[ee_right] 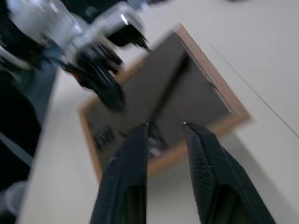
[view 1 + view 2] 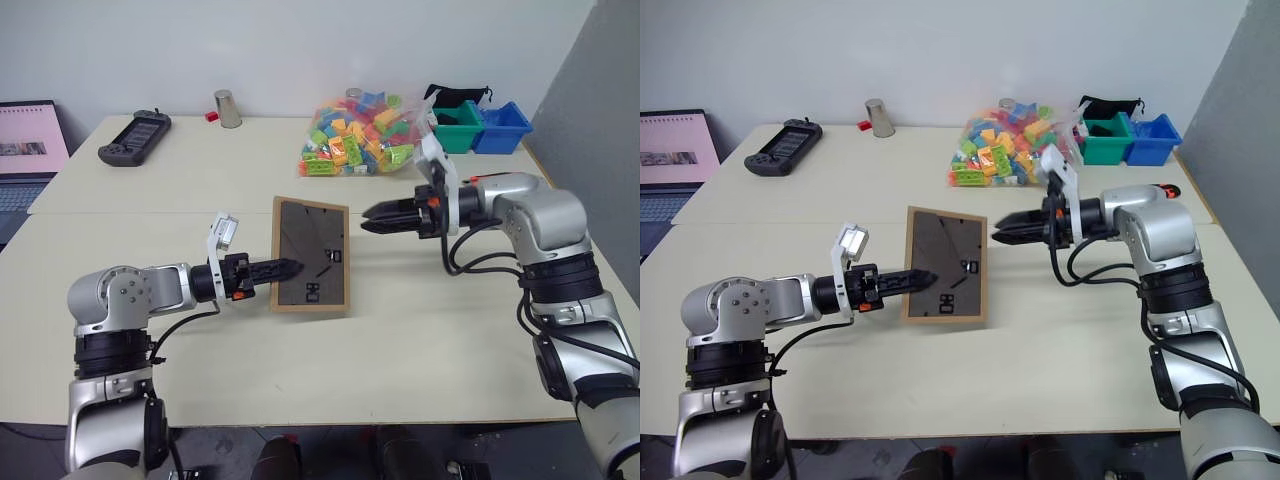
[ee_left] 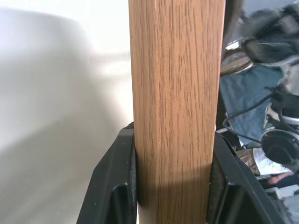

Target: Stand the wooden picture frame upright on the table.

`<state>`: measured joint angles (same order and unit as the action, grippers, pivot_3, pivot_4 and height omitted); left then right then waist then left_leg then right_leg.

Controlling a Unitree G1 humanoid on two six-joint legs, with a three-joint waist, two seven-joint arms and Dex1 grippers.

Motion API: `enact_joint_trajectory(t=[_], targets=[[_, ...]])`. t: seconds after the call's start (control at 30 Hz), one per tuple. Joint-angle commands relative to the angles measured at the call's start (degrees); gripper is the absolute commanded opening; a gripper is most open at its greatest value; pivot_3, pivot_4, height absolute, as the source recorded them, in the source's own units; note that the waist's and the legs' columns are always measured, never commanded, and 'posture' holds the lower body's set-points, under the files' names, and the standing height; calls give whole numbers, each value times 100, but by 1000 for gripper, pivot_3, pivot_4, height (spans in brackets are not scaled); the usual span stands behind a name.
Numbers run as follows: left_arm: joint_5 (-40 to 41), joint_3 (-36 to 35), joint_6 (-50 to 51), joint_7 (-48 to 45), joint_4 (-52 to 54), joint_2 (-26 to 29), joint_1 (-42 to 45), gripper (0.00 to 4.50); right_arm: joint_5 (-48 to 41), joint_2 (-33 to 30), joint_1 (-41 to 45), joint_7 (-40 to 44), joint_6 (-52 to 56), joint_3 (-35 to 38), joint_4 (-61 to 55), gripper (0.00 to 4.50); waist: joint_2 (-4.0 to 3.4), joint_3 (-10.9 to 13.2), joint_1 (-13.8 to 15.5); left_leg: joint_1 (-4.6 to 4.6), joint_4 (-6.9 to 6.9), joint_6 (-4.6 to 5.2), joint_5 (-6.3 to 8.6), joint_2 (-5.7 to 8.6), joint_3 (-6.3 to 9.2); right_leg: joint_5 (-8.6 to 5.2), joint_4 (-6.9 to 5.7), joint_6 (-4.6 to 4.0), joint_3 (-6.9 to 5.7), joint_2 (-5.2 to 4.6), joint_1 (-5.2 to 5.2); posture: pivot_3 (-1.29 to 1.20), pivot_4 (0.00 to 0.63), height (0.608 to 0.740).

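The wooden picture frame (image 2: 311, 256) is held near the middle of the table (image 2: 420, 330), its dark back facing the camera, long axis running roughly twelve to six. The left gripper (image 2: 290, 268) is clamped on its nine-o'clock edge. The right gripper (image 2: 368, 217), fingers apart, hovers at two o'clock, seemingly clear of it. Far off, green (image 2: 458, 130) and blue (image 2: 503, 127) bins sit beside a bag of coloured bricks (image 2: 362, 135).

Plain white wall (image 2: 300, 40) behind; grey panel (image 2: 600, 90), perhaps a partition, right
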<state>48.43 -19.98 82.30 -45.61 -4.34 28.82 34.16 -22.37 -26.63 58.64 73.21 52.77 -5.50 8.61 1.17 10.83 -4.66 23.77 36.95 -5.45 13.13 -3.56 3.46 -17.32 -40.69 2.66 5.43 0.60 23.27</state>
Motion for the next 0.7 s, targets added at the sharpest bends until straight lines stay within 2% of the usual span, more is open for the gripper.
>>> enact_joint_trajectory(t=[0.03, 0.2, 0.53, 0.7], targets=[[452, -394, 152, 333, 583, -182, 61, 1364, -357, 84, 203, -233, 426, 47, -255, 2342, 0, 0, 2, 1, 1, 0, 0, 0, 1, 0, 1, 0, -1, 0, 0, 0, 150, 740], [691, -508, 339, 531, 770, -188, 45, 1364, -444, 28, 240, -261, 587, -140, -233, 3388, 0, 0, -1, 6, 0, 0, 0, 2, 0, 0, 11, 0, 1, 0, 0, 0, 150, 740], [962, -467, 366, 734, 871, -198, 16, 1364, -563, 433, 446, -678, 712, -171, 180, 3388, 0, 0, -17, 5, -3, 1, 0, -1, 0, 0, 16, 0, 0, 1, 1, 0, 150, 740], [1032, -390, 306, 741, 844, -178, 45, 1364, -393, 672, 389, -784, 373, -437, 305, 3388, 0, 0, -12, 6, -3, 0, 0, -1, 0, 0, 17, 0, 0, 1, 1, 0, 150, 740]])
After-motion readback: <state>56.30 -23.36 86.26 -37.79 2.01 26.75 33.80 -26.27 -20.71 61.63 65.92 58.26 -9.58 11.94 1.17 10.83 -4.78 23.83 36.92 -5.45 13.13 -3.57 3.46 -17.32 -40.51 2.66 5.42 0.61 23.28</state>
